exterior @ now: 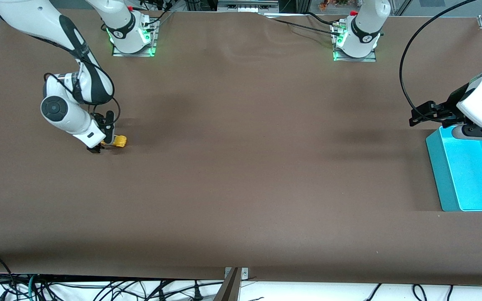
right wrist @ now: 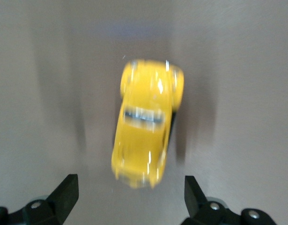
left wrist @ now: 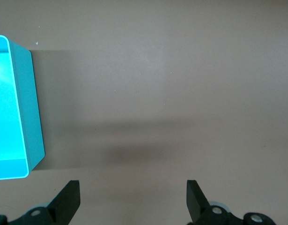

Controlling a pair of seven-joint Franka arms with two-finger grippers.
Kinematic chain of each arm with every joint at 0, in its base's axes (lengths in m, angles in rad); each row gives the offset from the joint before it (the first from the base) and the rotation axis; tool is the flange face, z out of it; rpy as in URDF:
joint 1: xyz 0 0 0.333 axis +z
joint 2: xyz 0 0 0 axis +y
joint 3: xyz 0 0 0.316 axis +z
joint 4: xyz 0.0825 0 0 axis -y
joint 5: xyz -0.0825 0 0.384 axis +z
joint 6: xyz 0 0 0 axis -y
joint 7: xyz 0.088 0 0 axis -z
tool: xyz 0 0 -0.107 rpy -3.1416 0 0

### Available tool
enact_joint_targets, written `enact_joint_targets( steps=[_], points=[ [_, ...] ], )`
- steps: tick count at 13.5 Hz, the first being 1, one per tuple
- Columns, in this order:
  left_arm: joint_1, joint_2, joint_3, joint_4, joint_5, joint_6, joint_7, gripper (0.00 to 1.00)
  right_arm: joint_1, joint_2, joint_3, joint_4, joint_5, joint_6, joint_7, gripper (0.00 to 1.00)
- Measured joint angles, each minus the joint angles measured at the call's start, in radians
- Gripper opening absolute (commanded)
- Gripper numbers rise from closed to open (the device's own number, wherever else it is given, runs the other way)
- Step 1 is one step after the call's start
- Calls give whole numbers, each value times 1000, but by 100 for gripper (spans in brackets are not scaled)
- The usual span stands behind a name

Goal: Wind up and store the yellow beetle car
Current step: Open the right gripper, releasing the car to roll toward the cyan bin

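The yellow beetle car stands on its wheels on the brown table near the right arm's end. My right gripper is low over the table right beside it, open. In the right wrist view the yellow beetle car lies just ahead of the right gripper, and neither finger touches it. My left gripper hangs open over the rim of the teal bin at the left arm's end. Nothing is between the fingers of the left gripper.
The teal bin is an open box, and nothing shows in it. Brown table surface stretches between the car and the bin. Cables hang below the table edge nearest the front camera.
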Motion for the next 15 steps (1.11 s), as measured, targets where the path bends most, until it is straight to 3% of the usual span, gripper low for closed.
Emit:
enact_joint_targets(
  steps=[2,8,12,15],
  points=[
    [0,0,0,0,0,0,0,100,1,-24,14,53,0,-92,1,100],
    [0,0,0,0,0,0,0,100,1,-33,24,143,13,-164,17,100],
    [1,3,1,0,0,0,0,100,1,-35,62,288,20,-319,161,100],
    [1,11,1,3,0,2,12,100,2,-34,105,360,22,-348,244,100]
  ],
)
